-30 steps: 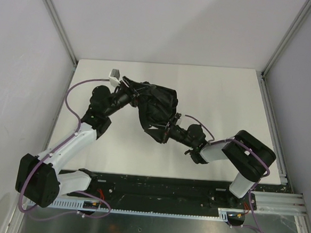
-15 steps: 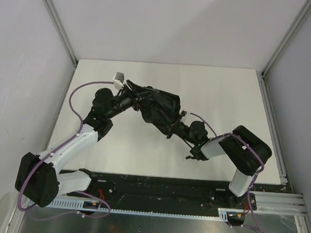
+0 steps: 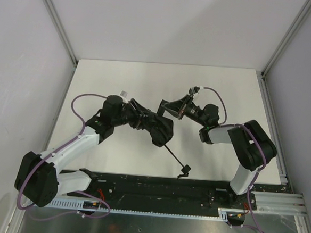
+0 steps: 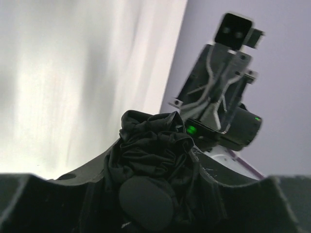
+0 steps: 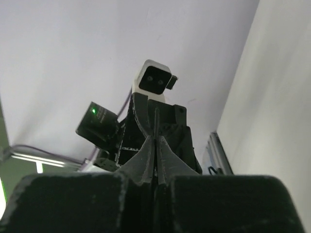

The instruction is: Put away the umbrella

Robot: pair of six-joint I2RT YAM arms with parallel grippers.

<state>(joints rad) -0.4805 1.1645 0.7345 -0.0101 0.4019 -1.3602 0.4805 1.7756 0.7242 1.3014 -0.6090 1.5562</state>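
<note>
Left fingers (image 4: 34,204) clamp the umbrella (image 3: 157,130) by its soft, slippery bunched canopy over the surface (image 3: 227,89); right fingers (image 5: 143,162) are pressed together on the umbrella's thin strap. The stiff shaft (image 3: 173,154) likely offers a surer hold.

Left arm (image 3: 79,143) reaching inward, jaws half-spread (gripping); right arm (image 3: 221,133) folded, jaws pressed together.

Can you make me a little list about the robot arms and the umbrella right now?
umbrella: black, fabric all bunched up
shaft: thin rod poking out of the bundle toward the near edge of the table
left gripper: shut on the umbrella fabric
right gripper: shut on the umbrella's strap
table: white
put away yet: no
</note>
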